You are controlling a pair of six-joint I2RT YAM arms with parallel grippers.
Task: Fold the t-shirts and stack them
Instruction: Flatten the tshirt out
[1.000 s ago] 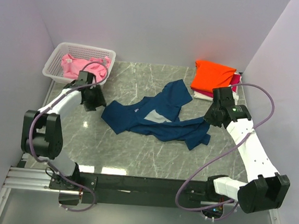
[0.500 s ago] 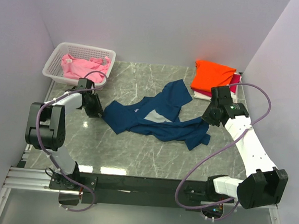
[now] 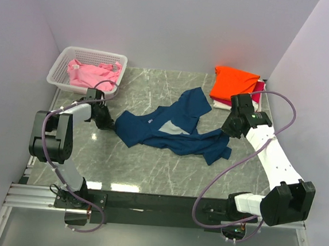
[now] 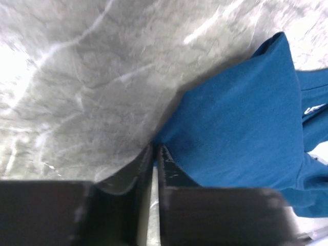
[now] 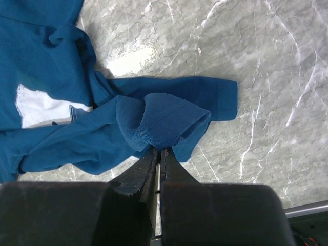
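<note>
A large dark navy t-shirt (image 3: 164, 131) lies crumpled in the middle of the marble table, its pale print (image 5: 36, 105) facing up. My left gripper (image 3: 108, 124) is low at the shirt's left corner. In the left wrist view its jaws (image 4: 155, 148) are pressed together on the edge of the blue cloth (image 4: 246, 133). My right gripper (image 3: 228, 131) is at the shirt's right end. There it (image 5: 160, 149) is shut on a bunched fold of navy hem (image 5: 164, 123). An orange t-shirt (image 3: 233, 83) tops a folded stack at the back right, with magenta (image 3: 260, 87) and white (image 3: 221, 105) ones under it.
A white lattice basket (image 3: 63, 62) at the back left holds a pink t-shirt (image 3: 88, 72). White walls close in the table on the left, the back and the right. The black rail with the arm bases (image 3: 157, 203) runs along the near edge.
My left gripper came down from beside the basket to the navy shirt's left corner and closed there. The right gripper, still shut on the cloth, shifted slightly left.
</note>
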